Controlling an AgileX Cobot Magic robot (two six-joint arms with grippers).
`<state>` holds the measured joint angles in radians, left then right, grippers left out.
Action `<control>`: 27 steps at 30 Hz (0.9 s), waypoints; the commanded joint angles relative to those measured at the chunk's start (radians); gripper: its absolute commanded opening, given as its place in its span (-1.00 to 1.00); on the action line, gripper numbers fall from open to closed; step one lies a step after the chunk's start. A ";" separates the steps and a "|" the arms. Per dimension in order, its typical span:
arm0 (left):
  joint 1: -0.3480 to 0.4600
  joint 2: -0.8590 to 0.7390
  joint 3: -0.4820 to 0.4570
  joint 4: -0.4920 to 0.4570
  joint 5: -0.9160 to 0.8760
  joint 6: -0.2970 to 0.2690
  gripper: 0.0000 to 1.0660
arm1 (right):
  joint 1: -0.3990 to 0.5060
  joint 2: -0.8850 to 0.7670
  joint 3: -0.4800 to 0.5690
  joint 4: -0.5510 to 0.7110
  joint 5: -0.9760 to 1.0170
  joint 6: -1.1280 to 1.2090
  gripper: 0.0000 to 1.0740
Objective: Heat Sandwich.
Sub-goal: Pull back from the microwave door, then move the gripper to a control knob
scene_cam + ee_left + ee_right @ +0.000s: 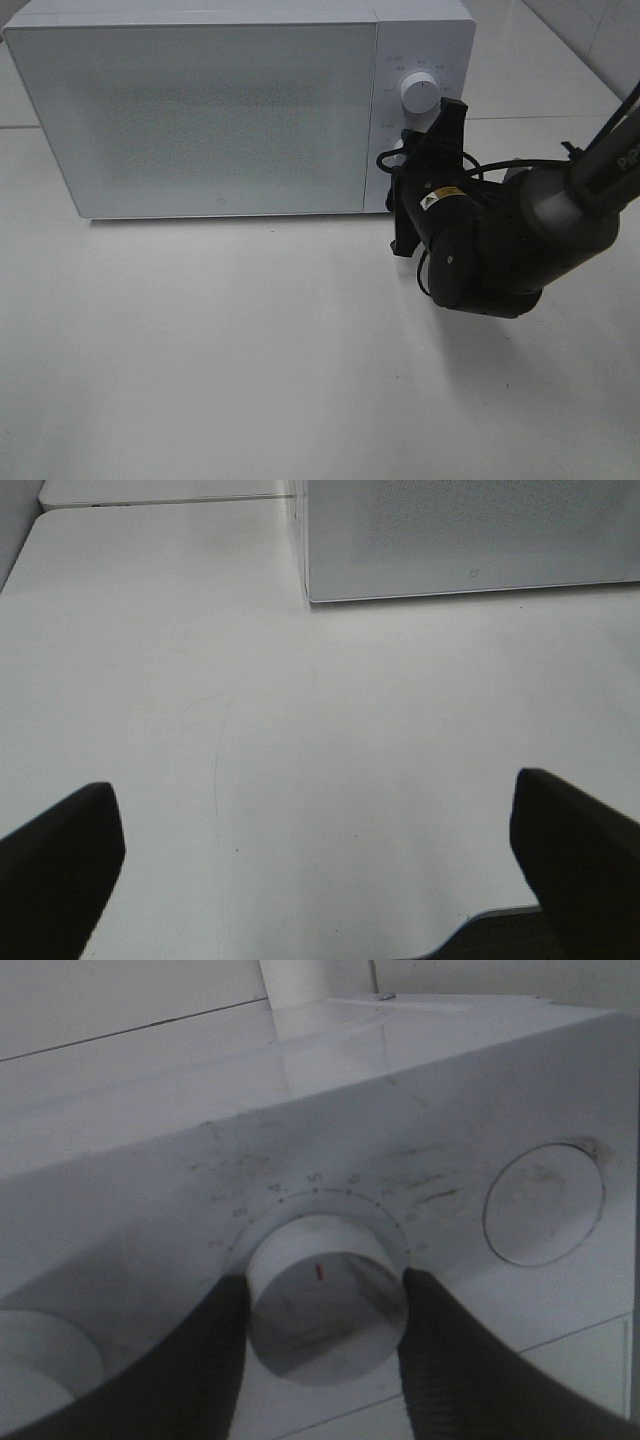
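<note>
Hand [322,1282] clamped on the microwave's [200,110] lower knob [320,1315]

White desk [250,380] fills most of the high and left wrist views, matt and smooth, with a faint curved scuff in the left wrist view. Pale tiles [600,40] show past its far right corner. The white microwave stands at the back of the desk, its speckled door shut and its control strip on the right side. The sandwich shows in no view, and where it lies cannot be told.

The black right arm [510,240] comes in from the right edge of the high view, bends at a bulky wrist and points at the control strip. The left hand [315,800] hovers over the desk, facing the microwave's left corner and well short of it. It is released: its fingers [60,870] stand wide apart with only desk between them, holding nothing.

The right hand [430,135] sits just under the upper knob [418,92] and hides the lower one in the high view. Its wrist view shows it partly closed, its two dark fingers [450,1360] pressing the lower knob from opposite sides, touching its rim: it is grasping that knob. A round flush button [545,1205] lies beside the knob on the panel. Printed numerals ring the dial, and the knob's small red mark [319,1272] points toward them.
</note>
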<state>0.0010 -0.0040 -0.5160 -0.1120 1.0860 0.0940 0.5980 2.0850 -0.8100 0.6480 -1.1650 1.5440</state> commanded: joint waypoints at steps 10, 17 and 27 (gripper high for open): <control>-0.001 -0.017 -0.001 -0.002 -0.010 -0.006 0.83 | -0.010 -0.012 -0.045 -0.038 -0.207 -0.023 -0.52; -0.001 -0.017 -0.001 -0.002 -0.010 -0.006 0.83 | -0.010 -0.012 -0.045 -0.042 -0.169 -0.038 -0.18; -0.001 -0.017 -0.001 -0.002 -0.010 -0.006 0.83 | -0.010 -0.026 -0.003 -0.054 -0.067 -0.093 0.50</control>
<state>0.0010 -0.0040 -0.5160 -0.1120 1.0860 0.0940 0.6010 2.0810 -0.7940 0.6290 -1.1590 1.4690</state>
